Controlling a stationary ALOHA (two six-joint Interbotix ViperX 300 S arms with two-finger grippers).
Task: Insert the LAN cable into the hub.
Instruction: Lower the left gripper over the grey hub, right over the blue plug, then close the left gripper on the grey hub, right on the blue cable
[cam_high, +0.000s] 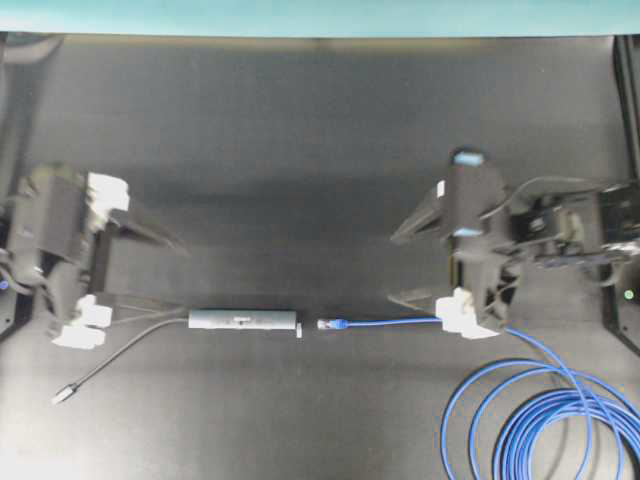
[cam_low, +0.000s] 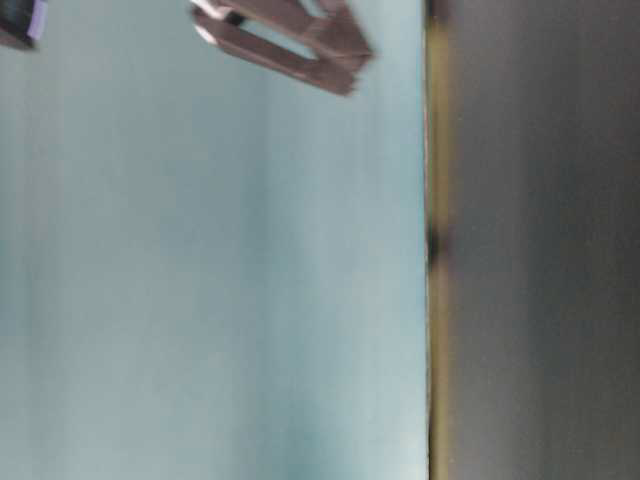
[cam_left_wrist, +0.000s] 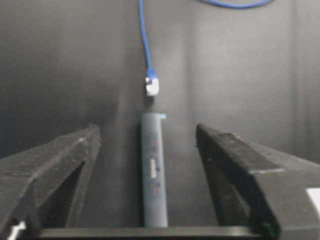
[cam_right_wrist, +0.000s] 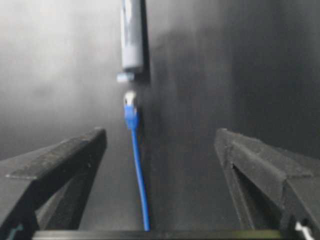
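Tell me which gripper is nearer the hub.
Left. The left gripper sits open just off the end of the hub where its grey lead exits. The right gripper, also open, is farther away, beyond the LAN cable plug.

LAN cable (cam_high: 400, 322): one, blue, coils at near right
Plug (cam_high: 328, 324) on it: one
Hub (cam_high: 243, 319): one, grey bar, centre-left
Hub lead (cam_high: 120, 355): one
White scrap (cam_high: 299, 329): one
Grippers: two, left gripper (cam_high: 175, 275), right gripper (cam_high: 400, 268)

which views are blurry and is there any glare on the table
Table-level view: smeared, sideways, shows nothing of the task. Both wrist views: soft, hub and LAN cable still legible. Overhead view: sharpest, with pale glare at the table's near-left corner.
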